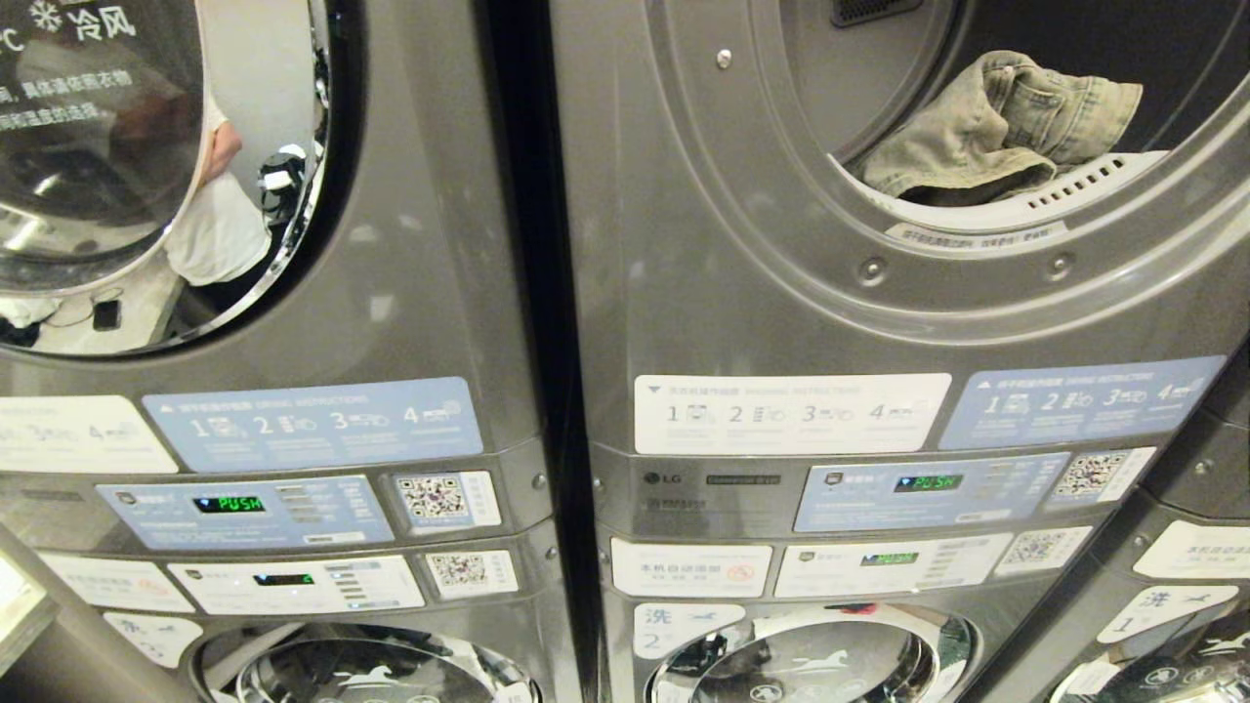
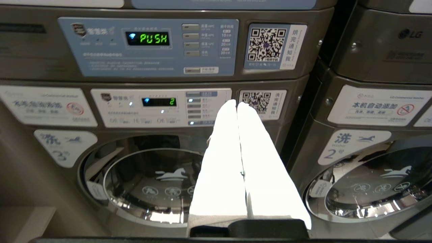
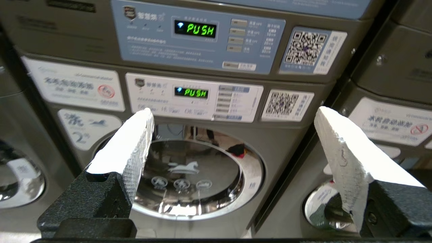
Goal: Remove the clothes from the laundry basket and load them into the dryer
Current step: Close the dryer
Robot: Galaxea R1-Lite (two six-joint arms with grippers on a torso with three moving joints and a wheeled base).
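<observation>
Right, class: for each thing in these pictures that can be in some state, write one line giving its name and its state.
Grey upper-right dryer: door open, drum exposed.
Faded olive-green denim garment: crumpled, lying in the drum at its front lip.
Grey upper-left dryer's round glass door: shut.
Green display on the right dryer's panel: lit, reads PUSH.
Left gripper: shut, empty.
Right gripper: open, empty.

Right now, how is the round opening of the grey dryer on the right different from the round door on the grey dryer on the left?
The right grey dryer's opening stands open; the left grey dryer's round glass door is shut. A crumpled olive-green garment lies inside the right one; the left one's glass shows only reflections, so its contents cannot be seen. Both displays glow green.
</observation>
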